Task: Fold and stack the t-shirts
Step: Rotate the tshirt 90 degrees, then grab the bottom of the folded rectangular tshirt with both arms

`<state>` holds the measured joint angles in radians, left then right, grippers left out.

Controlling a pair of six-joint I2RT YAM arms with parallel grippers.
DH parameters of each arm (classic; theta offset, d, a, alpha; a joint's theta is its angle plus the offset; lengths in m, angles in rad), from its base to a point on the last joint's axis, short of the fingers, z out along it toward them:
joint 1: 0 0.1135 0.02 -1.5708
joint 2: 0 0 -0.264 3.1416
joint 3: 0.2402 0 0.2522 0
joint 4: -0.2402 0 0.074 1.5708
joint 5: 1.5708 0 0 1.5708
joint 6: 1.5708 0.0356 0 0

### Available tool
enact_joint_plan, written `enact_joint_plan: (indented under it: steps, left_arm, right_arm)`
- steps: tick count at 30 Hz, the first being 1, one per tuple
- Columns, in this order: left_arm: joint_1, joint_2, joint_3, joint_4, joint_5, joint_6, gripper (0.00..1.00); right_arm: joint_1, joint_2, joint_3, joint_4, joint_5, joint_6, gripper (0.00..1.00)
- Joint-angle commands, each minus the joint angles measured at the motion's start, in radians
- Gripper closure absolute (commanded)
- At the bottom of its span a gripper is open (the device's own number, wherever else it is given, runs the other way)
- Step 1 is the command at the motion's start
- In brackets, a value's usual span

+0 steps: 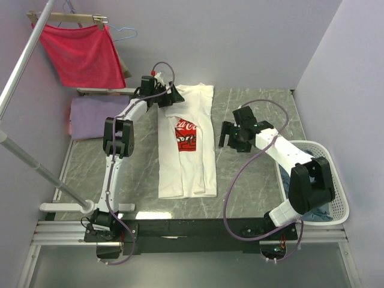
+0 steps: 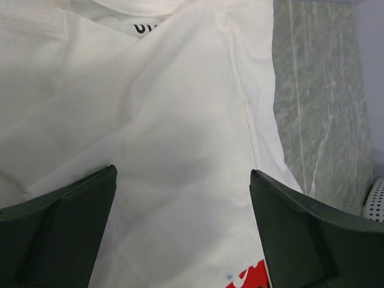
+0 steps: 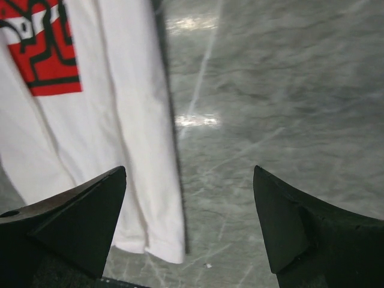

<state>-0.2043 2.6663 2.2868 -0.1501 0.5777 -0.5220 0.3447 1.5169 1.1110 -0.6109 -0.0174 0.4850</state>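
Left gripper (image 2: 183,174) up close: jaws spread wide, nothing btwn them, hanging low over the white tee (image 2: 180,108) at its collar end, far-left corner. Right gripper (image 3: 189,171) is likewise wide open and empty. It sits over bare table (image 3: 288,108) just beside the tee's right edge, about mid-length, tilted down.

White tee lies flat mid-table, print up, sides already turned in so it's one long narrow strip running near to far. Lengthwise fold looks done, so the crosswise fold is the step in hand, I'd say. Next move prob needs both grippers on the far end, one per corner. Left drops and pinches its corner; right has to swing over to the far-right corner first. Then both carry that end toward the hem w/o pulling the strip open.

Left arm reaches far fwd, elbow bent, wrist angled in toward the tee. Right arm is doubled back, forearm pointing inward.

Lavender tee (image 1: 90,117) lies neatly folded at the table's far left. Grey-blue tee (image 1: 323,211) looks to be in the basket (image 1: 336,180), mostly hidden.
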Motion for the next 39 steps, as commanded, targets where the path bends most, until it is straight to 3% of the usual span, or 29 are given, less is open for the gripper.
enact_joint_plan:
  steps: [1, 9, 12, 18, 24, 30, 39]
  left_arm:
    - [-0.024, -0.147, -0.13, -0.019, -0.013, 0.05, 0.01]
    - [-0.066, -0.469, -0.298, 0.001, -0.093, 0.1, 0.01]
    - [-0.081, -0.609, -0.427, -0.031, -0.145, 0.09, 0.01]
    - [-0.133, -0.885, -0.983, 0.103, -0.24, 0.011, 0.01]
    - [-0.216, -1.038, -1.266, 0.103, -0.367, -0.045, 0.01]
    - [-0.322, -1.183, -1.458, 0.109, -0.426, -0.122, 0.01]
    - [-0.382, -1.244, -1.56, 0.084, -0.455, -0.19, 0.01]
  right_arm:
    - [0.059, 0.048, 0.03, 0.105, -0.131, -0.006, 0.09]
    - [0.146, 0.104, 0.05, 0.106, -0.162, -0.028, 0.19]
    - [0.165, 0.111, 0.039, 0.103, -0.187, -0.042, 0.27]
    - [0.204, 0.13, 0.009, 0.096, -0.243, -0.063, 0.42]
    - [0.238, 0.163, -0.025, 0.091, -0.277, -0.069, 0.43]
    - [0.275, 0.18, -0.074, 0.123, -0.305, -0.052, 0.43]
    - [0.316, 0.207, -0.099, 0.146, -0.332, -0.033, 0.49]
